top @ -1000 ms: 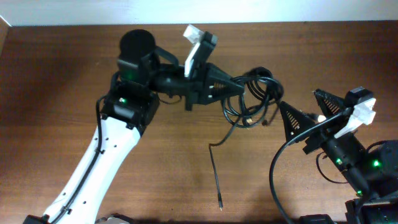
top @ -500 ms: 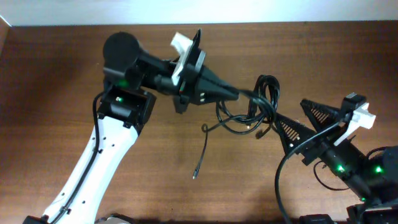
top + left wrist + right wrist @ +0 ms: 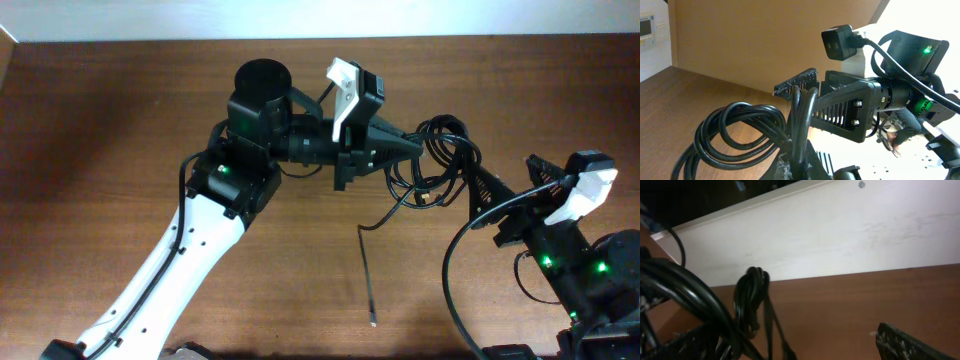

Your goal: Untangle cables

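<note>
Dangles one plug-tipped end (image 3: 372, 322) above the brown surface (image 3: 100, 150) at the front. Farther back, grips the cables (image 3: 445, 160), a bunch of black loops raised off the wood, in the closed left pincer (image 3: 412, 148). Holds the right pincer (image 3: 497, 185) spread open just beside them. Ends at a white wall (image 3: 300, 15).

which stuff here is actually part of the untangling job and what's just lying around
Part of the job:
- cables, bunched, with one loose tail hanging above the table
- left gripper, jaws shut on the bunch
- right gripper, jaws open near it

Not part of it:
- wooden table
- white wall
- thick wire on the right arm
</note>
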Tool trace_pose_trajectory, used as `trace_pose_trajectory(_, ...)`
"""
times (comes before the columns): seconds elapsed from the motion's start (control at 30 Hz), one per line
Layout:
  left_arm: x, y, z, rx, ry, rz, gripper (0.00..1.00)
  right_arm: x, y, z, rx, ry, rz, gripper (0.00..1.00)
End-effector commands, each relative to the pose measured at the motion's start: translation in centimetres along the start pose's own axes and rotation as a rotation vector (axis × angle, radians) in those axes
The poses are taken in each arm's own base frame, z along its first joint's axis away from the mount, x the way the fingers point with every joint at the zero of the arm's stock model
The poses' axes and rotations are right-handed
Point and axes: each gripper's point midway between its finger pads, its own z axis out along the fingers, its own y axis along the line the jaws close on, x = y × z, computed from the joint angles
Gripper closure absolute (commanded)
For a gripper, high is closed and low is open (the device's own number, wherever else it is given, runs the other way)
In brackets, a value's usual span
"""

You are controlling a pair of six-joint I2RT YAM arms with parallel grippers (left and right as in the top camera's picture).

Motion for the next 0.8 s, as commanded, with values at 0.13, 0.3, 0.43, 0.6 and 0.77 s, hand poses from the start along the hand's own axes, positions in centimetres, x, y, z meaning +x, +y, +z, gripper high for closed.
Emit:
trace_pose_trajectory(0.13,-0.3,-2.2,-0.1,0.098,0.009,0.046,1.00,1.2,-2.9,2.5,0.123,0.062,0.009,0.01)
trace_pose_trajectory(0.3,0.3,-4.4,0.4,0.206,0.034,0.045,1.00,2.0,-3.8,4.8,0.136,0.103,0.018,0.01)
trace_pose_trajectory(0.43,0.7,-6.3,1.7,0.268,0.051,0.048,1.00,1.7,-7.9,4.9,0.364,0.074,0.004,0.01)
trace_pose_trajectory(0.6,0.7,-6.4,1.6,0.274,0.049,0.055,1.00,2.4,-11.9,3.8,0.597,0.101,-0.046,0.01)
trace_pose_trajectory(0.77,-0.7,-1.3,-2.3,0.092,0.002,0.006,1.00,2.5,-14.4,2.6,0.705,0.115,-0.057,0.01)
